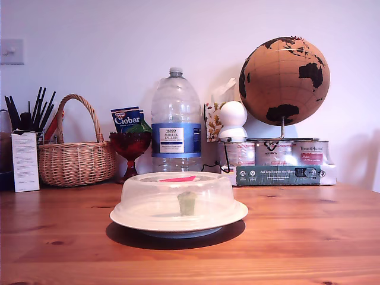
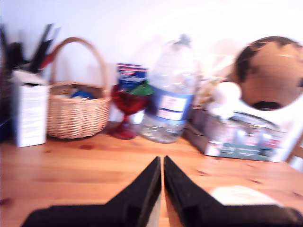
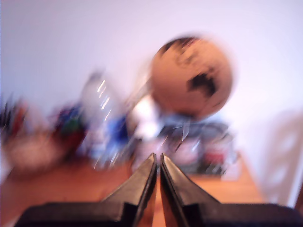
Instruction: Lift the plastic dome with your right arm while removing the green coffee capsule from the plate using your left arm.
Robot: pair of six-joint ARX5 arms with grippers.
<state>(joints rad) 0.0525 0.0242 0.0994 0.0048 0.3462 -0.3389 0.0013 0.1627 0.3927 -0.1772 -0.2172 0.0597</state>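
Spanning the whole foreground of the exterior view, the wooden worktop (image 1: 309, 237) carries everything; neither arm is seen in that view. At its centre sits the plate (image 1: 234, 212), with the plastic dome (image 1: 148, 196) resting on it, rim down, a red tab on top. The green coffee capsule (image 1: 187, 203) stands upright inside, near the middle of the plate, blurred by the translucent wall.

From the dome, the globe (image 1: 284, 72) is found at about two o'clock, the water bottle (image 1: 176, 119) at twelve, the wicker basket (image 1: 76, 155) at ten, and the red goblet (image 1: 129, 148) between basket and bottle.

The first gripper (image 2: 162, 163) is seen clenched, tips nearly touching, nothing between them, above the worktop with a pale patch beside it that may be the plate's edge; that cannot be confirmed. The second gripper (image 3: 158, 160) is likewise clenched and empty, its view heavily smeared.

Nothing has been lifted yet. The capsule could be tipped or swept off if the dome is raised crookedly and its rim drags across the plate. The tab could be missed if the grippers are brought in unopened. The two arms could also collide over the dome.
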